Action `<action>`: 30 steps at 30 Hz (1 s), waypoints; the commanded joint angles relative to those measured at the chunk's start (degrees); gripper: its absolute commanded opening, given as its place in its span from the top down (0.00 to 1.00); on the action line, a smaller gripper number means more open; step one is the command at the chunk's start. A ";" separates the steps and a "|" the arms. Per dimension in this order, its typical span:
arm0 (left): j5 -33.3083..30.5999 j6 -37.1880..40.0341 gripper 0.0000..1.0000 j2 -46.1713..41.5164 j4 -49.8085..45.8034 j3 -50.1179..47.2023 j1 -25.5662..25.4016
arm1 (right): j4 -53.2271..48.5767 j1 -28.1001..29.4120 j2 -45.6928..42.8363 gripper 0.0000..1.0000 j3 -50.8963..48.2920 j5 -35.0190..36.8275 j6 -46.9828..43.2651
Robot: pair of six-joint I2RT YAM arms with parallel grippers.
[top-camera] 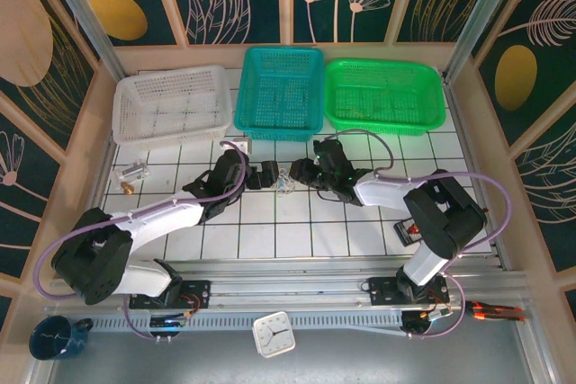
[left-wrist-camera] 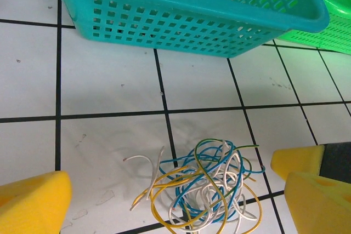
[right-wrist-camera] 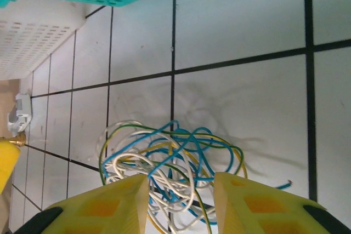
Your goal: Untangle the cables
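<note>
Fingers [right-wrist-camera: 104, 206] of the right gripper [right-wrist-camera: 181, 184] stand part-open astride the cables [right-wrist-camera: 164, 157] — strands lie loose between them, likely so one side can be pinched. The left gripper [left-wrist-camera: 175, 184] gapes wide, the tangle between its fingers too — probably ready to pull against it.

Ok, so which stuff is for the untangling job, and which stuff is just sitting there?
For the job:
- the cables, a tangle of white, blue and yellow wires
- the left gripper
- the right gripper, its fingers on either side of the tangle

Just lying about:
- the white basket
- the teal basket
- the green basket
- the clock
- the blue mug
</note>
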 commanded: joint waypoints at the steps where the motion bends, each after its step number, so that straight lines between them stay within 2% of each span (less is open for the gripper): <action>1: -0.48 -0.63 0.01 -0.51 1.21 -0.71 -0.19 | 2.98 0.20 0.94 0.63 2.43 -0.79 0.11; 11: -0.06 -0.90 0.01 -0.86 1.93 -1.35 -0.17 | 3.33 0.36 3.57 0.64 3.78 -0.87 0.39; 16: -0.15 -0.74 0.01 -1.45 2.02 -1.62 -0.22 | 3.93 0.34 4.61 0.73 3.87 -0.70 0.49; 20: -0.14 -0.72 0.01 -1.49 2.36 -1.87 -0.17 | 4.64 0.37 4.84 0.86 3.50 -1.18 0.71; 23: -0.08 -0.80 0.01 -1.39 2.71 -2.12 -0.18 | 4.42 0.30 4.58 1.00 3.49 -1.38 0.46; 30: -0.15 0.01 0.01 -1.18 3.58 -2.42 -0.24 | 3.13 0.20 0.46 1.00 2.94 -1.20 -0.99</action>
